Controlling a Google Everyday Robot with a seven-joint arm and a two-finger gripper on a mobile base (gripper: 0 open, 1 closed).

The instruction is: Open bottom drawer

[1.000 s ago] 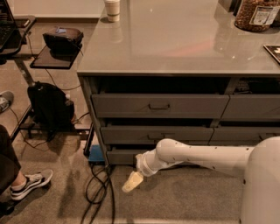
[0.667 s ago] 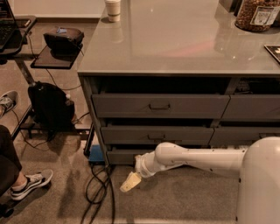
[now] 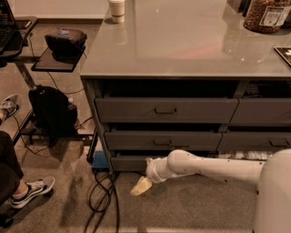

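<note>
The bottom drawer (image 3: 127,162) is the lowest, slim grey front in the left stack under the counter; only its left part shows, and its pull is hidden behind my arm. My white arm reaches in from the right, low across that front. My gripper (image 3: 141,185) hangs just below and in front of the drawer's lower edge, near the floor, pointing down-left. Above it are two taller drawer fronts (image 3: 166,110), each with a small central pull.
A grey counter (image 3: 182,41) carries a cup (image 3: 117,9) and a jar (image 3: 266,16). Cables (image 3: 102,195) and a blue box (image 3: 99,160) lie at the cabinet's left foot. A black backpack (image 3: 52,111) and a person's shoes (image 3: 29,191) are at left.
My arm and gripper have shifted slightly to the right along the bottom drawer front. The drawers look the same.
</note>
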